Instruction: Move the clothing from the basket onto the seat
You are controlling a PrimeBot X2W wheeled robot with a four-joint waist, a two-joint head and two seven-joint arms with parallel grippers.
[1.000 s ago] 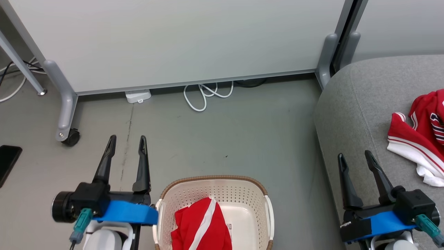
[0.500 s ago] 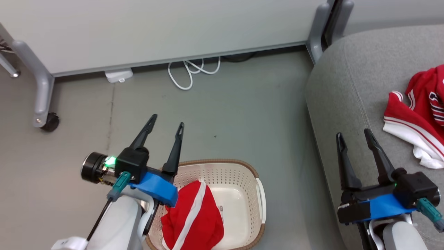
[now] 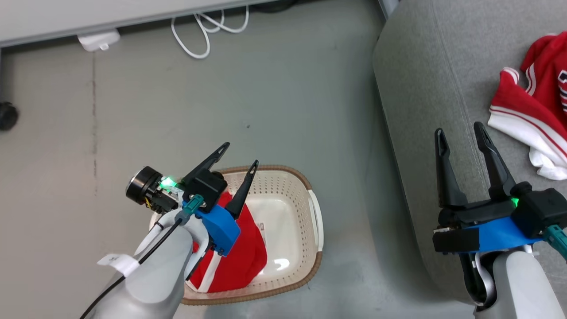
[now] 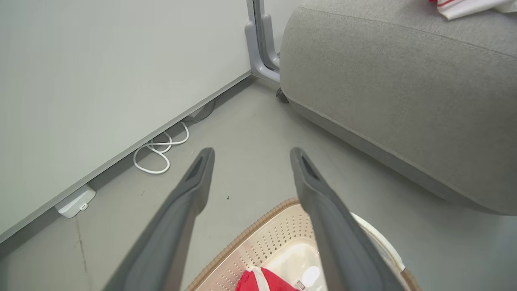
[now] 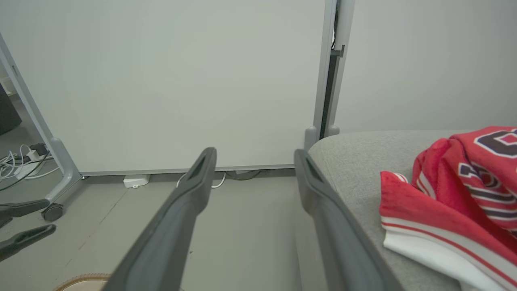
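The robot is bowing its head. The whole head view slides downward, so the partition wall (image 3: 88, 13) is nearly gone from the top and the white cable (image 3: 195, 37) sits close to the upper edge. That is the camera moving, not the room.

What really moves is the left gripper (image 3: 241, 153). A second ago it hangs over bare floor (image 3: 288, 88) beside the basket (image 3: 288, 188). Now it is swung in over the basket's left side. Its wrist is above the red garment (image 3: 247, 257) bunched against that wall, and its two dark fingers slant towards the far rim. Its jaws stand wide apart with nothing between them. It looks to be above the cloth rather than touching it, though I can't be sure of the height.

The right gripper (image 3: 459, 128) keeps its place over the front edge of the seat (image 3: 421, 79), equally spread and empty. Near it, further up the cushion, lies the lettered jersey (image 3: 527, 110), red with a white striped hem. I'd say that one is already delivered.

So half the job looks done, and the left arm seems to be lining up for the last piece. I reckon it needs to tip its fingers down into the heap and close on a good fold. A shallow pinch on such loose fabric may slip out on the lift.
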